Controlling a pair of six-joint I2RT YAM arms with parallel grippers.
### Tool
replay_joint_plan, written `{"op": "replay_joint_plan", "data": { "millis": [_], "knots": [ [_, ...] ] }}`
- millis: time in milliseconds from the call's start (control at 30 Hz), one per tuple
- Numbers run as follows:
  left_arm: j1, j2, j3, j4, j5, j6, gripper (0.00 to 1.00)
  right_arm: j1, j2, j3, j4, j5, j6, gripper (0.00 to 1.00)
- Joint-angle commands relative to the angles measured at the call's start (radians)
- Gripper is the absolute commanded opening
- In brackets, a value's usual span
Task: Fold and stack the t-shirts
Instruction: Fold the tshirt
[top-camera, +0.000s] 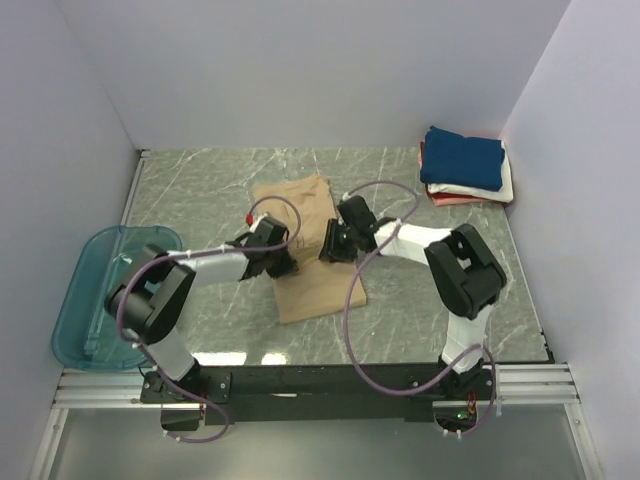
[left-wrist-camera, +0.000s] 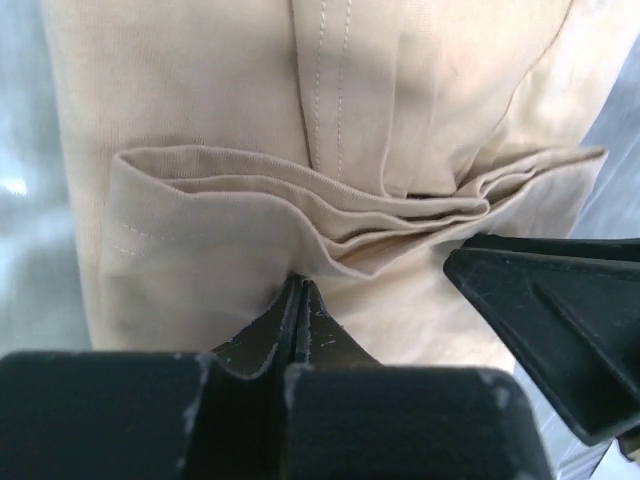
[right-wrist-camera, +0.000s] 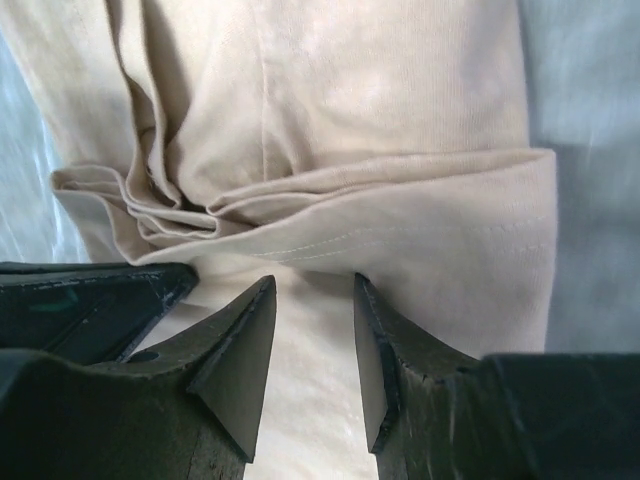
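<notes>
The tan t-shirt (top-camera: 300, 203) lies folded into a long strip mid-table, with a bunched fold across its middle (left-wrist-camera: 300, 210). My left gripper (top-camera: 285, 264) is shut, its tips (left-wrist-camera: 300, 287) pinching the edge of that fold. My right gripper (top-camera: 333, 246) faces it from the other side. It is open, and its tips (right-wrist-camera: 312, 284) stand just short of the folded hem of the shirt (right-wrist-camera: 420, 240) with nothing between them. A stack of folded t-shirts sits at the back right, navy (top-camera: 462, 160) on top of white and pinkish red.
A translucent teal tub (top-camera: 105, 290) hangs over the table's left edge beside the left arm. White walls close in the marble table (top-camera: 200, 185) at the back and on both sides. Purple cables loop over both arms.
</notes>
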Motion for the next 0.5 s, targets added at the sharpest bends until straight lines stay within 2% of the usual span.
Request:
{"op": "replay_joint_plan", "data": {
  "millis": [0,167,300,467],
  "knots": [
    [-0.059,-0.092,-0.119,-0.060,-0.057,-0.040,0.01,0.043,-0.073,-0.169,-0.038,0.038,0.020,0.45],
    [-0.142,-0.222,-0.243,-0.049,-0.084,-0.123,0.01,0.123,-0.229,-0.348,0.033,0.039,0.084,0.45],
    [-0.216,-0.383,-0.355,-0.075,-0.109,-0.183,0.01,0.224,-0.320,-0.483,0.083,0.046,0.167,0.45],
    [-0.254,-0.558,-0.451,-0.144,-0.155,-0.241,0.01,0.338,-0.387,-0.545,0.117,0.053,0.242,0.45]
  ]
}}
